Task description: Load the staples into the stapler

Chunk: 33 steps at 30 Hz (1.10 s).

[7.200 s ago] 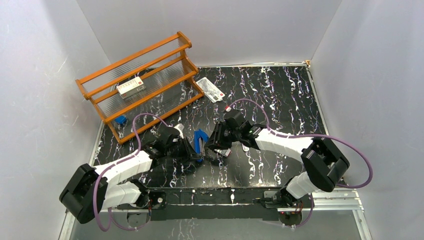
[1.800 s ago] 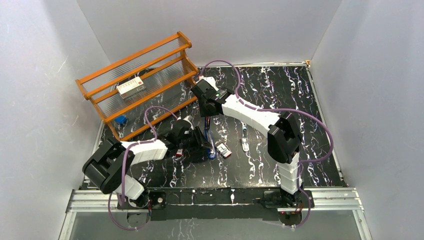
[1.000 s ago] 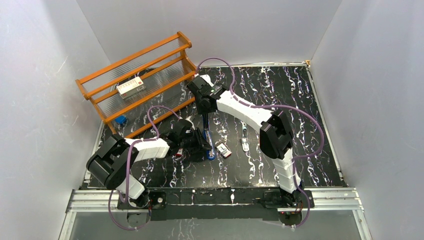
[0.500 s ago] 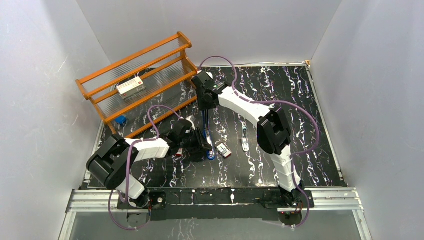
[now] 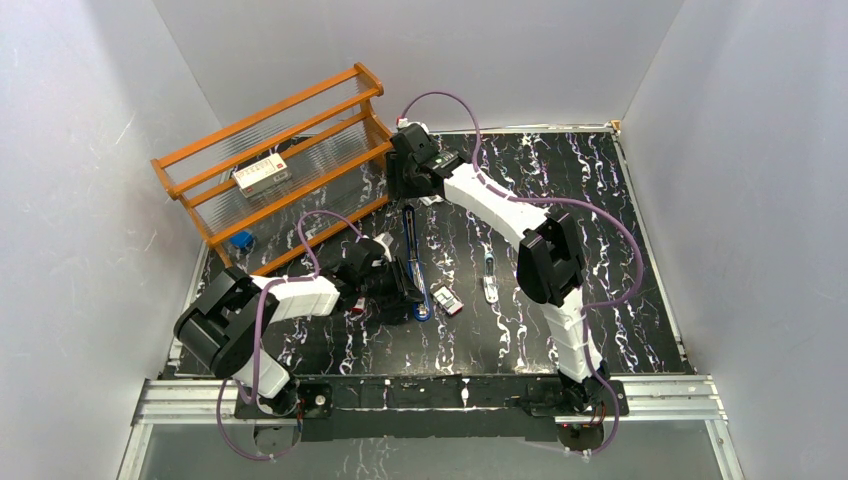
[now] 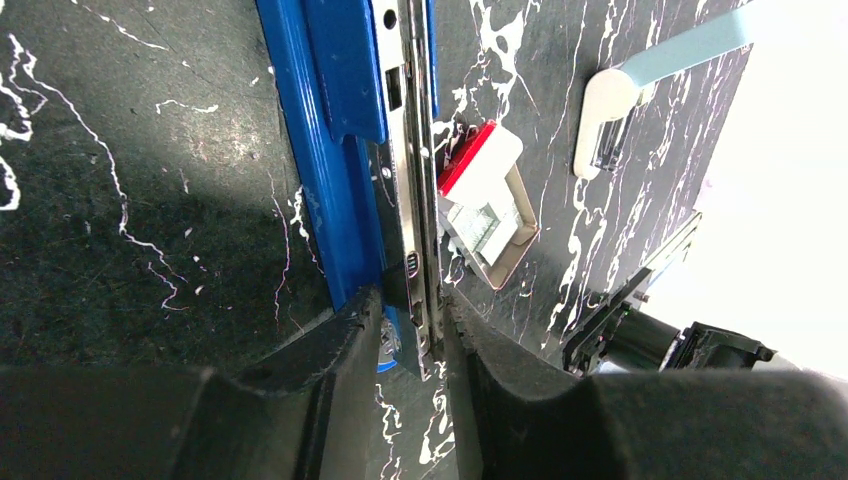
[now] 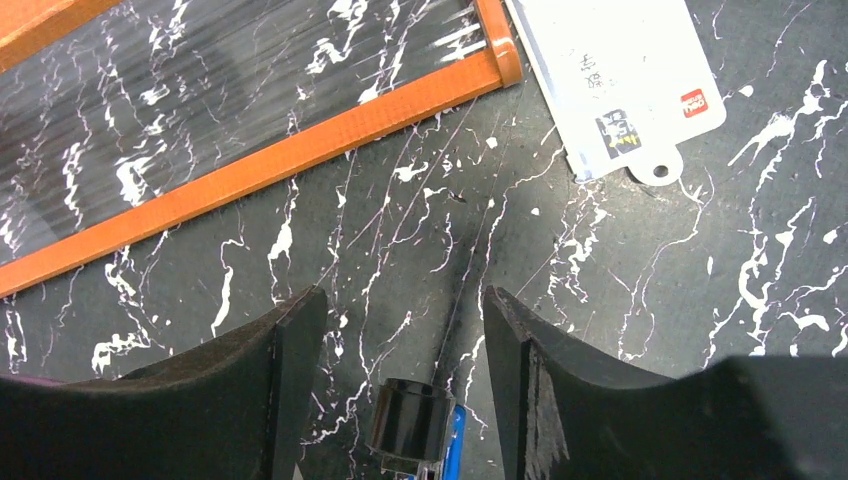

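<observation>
The blue stapler (image 5: 412,250) lies swung open on the black marbled table, its long top pointing toward the back. My left gripper (image 5: 408,285) is slightly open at its near end; in the left wrist view the fingertips (image 6: 410,300) stand either side of the silvery channel beside the blue body (image 6: 330,120). The small red-and-white staple box (image 5: 447,298) lies just right of it, its pale tray (image 6: 500,235) pulled out with silvery staples inside. My right gripper (image 5: 405,195) is open and empty above the stapler's far tip, whose black end (image 7: 408,420) shows low between the open fingers (image 7: 295,330).
An orange rack (image 5: 290,160) stands back left with a larger red-and-white box (image 5: 262,174) on its shelf. A flat white printed packet (image 7: 615,85) lies by the rack's foot. A small white and pale-blue tool (image 5: 489,280) lies right of the staple box.
My right gripper has drawn back toward the rack and stands open past the stapler's top, which now lies stretched out. The left gripper has opened slightly.
</observation>
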### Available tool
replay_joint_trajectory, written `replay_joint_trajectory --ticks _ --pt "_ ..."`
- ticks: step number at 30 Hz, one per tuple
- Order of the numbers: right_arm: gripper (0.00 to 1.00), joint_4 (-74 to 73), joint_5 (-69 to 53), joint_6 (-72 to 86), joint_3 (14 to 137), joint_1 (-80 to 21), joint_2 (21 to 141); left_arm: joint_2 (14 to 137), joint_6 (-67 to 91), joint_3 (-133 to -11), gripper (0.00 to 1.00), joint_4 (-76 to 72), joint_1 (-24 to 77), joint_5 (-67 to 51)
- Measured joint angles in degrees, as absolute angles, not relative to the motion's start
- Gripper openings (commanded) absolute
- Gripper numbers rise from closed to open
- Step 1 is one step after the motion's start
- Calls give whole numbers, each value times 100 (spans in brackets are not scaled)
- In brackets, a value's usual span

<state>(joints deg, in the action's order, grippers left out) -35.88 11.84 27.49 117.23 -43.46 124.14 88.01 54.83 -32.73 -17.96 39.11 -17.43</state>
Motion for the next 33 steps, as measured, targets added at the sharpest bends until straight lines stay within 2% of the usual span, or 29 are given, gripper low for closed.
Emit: replay_joint_trajectory --ticks 7,12,24,29,33 --pt "71 -3527 1179 2655 11642 -4340 12333 8783 5417 -3352 43 -1673 3911 -1761" --pt "73 -3334 1179 2622 11065 -4329 11745 8733 5306 -3435 54 -1295 3920 -1745" --pt "73 -2720 1354 2434 9133 -4244 9546 8423 5103 -3599 68 -720 3918 -1662" --pt "65 -2665 1240 2213 7856 -4239 8744 7706 5006 -3597 72 -556 3918 -1525" --pt "65 -2757 1048 2075 6987 -4239 8226 6785 4851 -3597 73 -296 3918 -1125"
